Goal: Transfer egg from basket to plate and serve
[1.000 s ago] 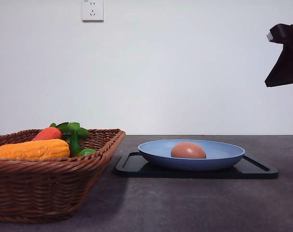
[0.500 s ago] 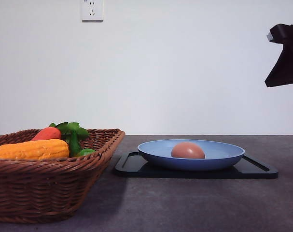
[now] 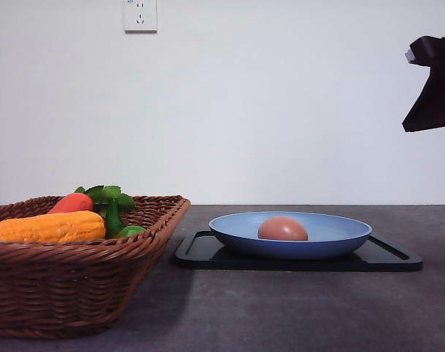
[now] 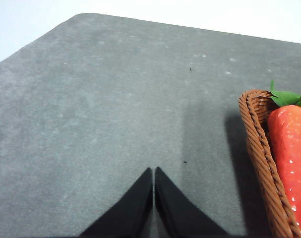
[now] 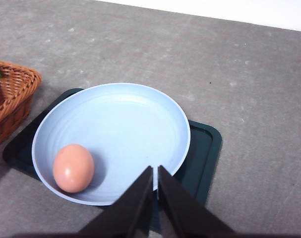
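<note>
Resting loose inside the plate (image 5: pixel 140 109), the egg (image 5: pixel 73 167) looks light, smooth and fragile (grip its middle gently); both the right gripper (image 5: pixel 155 184) and left gripper (image 4: pixel 153 184) are closed and empty.

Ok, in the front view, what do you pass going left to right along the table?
basket → corn → carrot → green leaves → black tray → egg on the plate → right arm, raised at the edge.
</note>
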Controlling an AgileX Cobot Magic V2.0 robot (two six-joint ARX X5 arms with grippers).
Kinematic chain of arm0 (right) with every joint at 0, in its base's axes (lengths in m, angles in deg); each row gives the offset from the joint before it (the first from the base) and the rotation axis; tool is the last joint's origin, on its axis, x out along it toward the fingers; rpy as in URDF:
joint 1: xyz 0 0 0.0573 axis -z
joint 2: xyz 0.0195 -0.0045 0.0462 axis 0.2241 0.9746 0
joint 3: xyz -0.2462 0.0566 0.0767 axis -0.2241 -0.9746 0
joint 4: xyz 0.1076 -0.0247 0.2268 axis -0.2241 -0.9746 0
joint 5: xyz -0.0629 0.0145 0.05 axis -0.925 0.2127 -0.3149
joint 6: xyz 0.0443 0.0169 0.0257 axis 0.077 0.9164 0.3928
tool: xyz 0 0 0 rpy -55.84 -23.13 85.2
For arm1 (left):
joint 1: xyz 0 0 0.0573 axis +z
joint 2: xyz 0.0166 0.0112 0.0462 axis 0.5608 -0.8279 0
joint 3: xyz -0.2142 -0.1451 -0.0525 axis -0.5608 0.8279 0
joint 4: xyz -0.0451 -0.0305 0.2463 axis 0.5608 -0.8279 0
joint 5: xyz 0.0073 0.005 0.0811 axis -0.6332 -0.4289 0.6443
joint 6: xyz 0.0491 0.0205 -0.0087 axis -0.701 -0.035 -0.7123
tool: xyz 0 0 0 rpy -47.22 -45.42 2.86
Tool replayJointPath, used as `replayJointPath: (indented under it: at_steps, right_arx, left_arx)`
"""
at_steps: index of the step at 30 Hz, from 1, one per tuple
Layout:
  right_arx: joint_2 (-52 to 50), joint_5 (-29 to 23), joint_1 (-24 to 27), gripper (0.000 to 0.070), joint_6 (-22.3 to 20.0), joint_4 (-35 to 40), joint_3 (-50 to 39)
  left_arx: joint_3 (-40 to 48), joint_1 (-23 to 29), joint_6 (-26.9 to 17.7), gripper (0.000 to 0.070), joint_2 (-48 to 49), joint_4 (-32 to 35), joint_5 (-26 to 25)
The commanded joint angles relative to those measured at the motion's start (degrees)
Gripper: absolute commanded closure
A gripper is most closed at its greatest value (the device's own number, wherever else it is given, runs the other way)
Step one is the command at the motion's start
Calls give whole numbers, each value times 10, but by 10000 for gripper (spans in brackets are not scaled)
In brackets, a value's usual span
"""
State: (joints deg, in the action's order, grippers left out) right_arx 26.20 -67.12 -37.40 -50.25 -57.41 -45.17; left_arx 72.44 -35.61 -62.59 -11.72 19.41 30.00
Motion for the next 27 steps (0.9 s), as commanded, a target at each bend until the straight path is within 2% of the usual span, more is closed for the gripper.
replayJointPath:
  at_steps: [1,27]
  right_arx:
    - [2,-2,-4,700,8,6,3]
    - [2,-2,-4,700,8,6,3]
  left_arx:
    - [14,2,3,700,1,-4,-2]
    - [21,2,2,700,1,14,-2]
